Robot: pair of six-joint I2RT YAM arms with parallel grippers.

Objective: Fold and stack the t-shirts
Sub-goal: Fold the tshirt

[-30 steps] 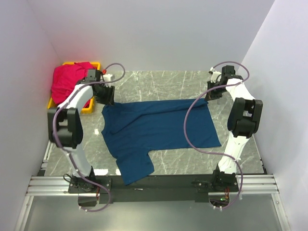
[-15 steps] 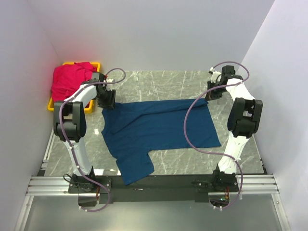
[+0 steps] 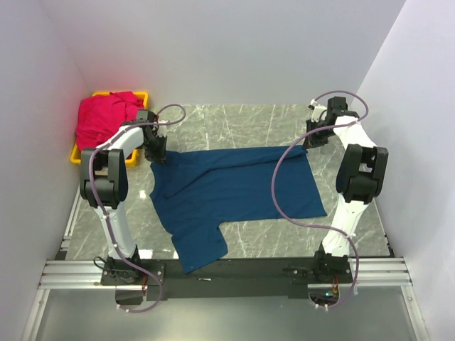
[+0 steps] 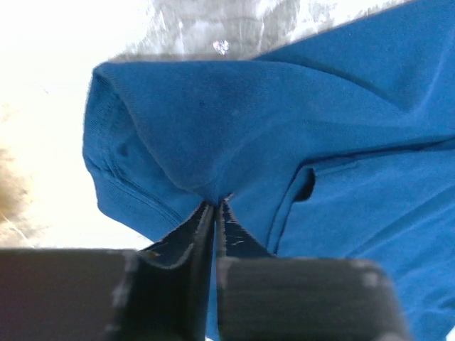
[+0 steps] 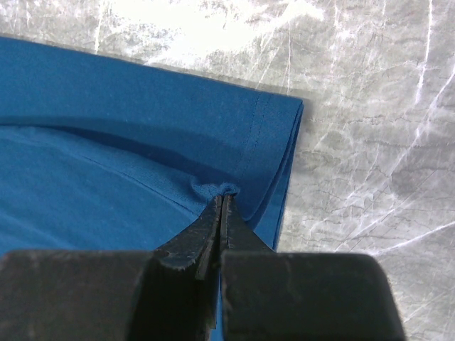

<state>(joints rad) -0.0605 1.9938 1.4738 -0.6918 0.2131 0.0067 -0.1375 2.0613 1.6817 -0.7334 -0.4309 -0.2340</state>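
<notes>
Two grippers pinched the navy t-shirt (image 3: 234, 188), which lay spread mid-frame in the top view: the left gripper (image 4: 215, 204) clamped on its upper-left corner, the right gripper (image 5: 222, 197) on its upper-right hem. At upper left we saw the red-pink t-shirt (image 3: 103, 121) heaped over the yellow bin (image 3: 74, 154), hiding most of it.
</notes>
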